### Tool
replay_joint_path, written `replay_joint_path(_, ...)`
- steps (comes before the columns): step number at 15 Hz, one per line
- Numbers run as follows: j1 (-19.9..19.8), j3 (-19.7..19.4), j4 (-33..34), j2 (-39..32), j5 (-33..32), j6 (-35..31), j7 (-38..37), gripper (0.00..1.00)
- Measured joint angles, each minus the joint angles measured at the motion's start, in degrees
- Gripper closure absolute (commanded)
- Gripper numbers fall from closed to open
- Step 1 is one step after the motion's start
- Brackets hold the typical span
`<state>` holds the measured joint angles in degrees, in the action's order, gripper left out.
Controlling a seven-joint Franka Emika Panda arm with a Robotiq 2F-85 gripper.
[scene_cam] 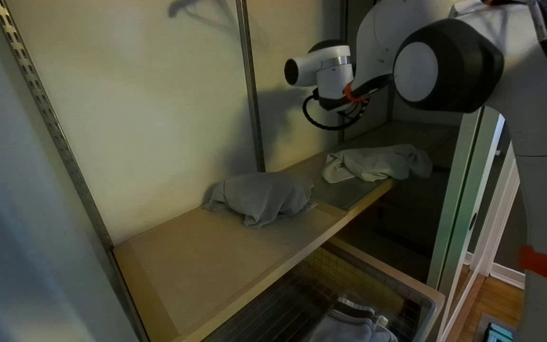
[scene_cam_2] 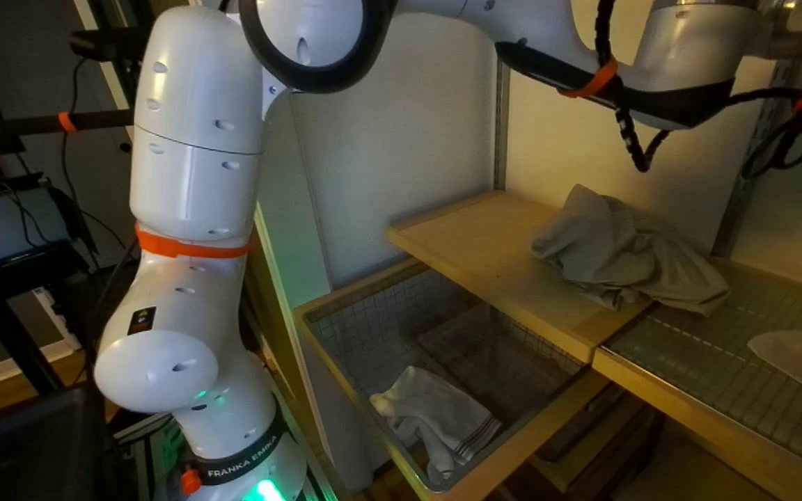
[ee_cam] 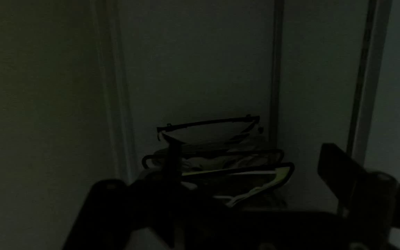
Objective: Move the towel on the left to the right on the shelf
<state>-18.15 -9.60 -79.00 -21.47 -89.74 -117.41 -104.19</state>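
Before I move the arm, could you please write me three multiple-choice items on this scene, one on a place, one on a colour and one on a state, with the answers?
1. Where does the darker grey towel lie?
A) in the basket
B) on the shelf
C) on the floor

2. What colour are the straps around the arm?
A) blue
B) green
C) orange-red

3. How do the fingers stand?
A) apart
B) pressed together
C) shut on the darker grey towel

Right letters:
1: B, since both exterior views show it resting there, above the basket.
2: C, since that colour shows against the white arm in both exterior views.
3: A, since the wrist view, though dark, shows a wide gap between them.
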Motion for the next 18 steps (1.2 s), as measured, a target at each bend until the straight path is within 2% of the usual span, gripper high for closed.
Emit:
replay_joint_path(4,0.98,0.7,-3.58,5.89,8.34,-4.83,12.04,0.0)
replay_joint_path(10,4.07,1.27,-14.9,16.39,21.41,-9.07,25.93,0.0)
replay_joint_path(13,5.81,1.58,-19.34,22.28,31.25,-9.35,34.13,0.0)
replay_joint_path(18,8.33,1.78,-22.7,30.55,50.2,-7.13,49.22,0.0)
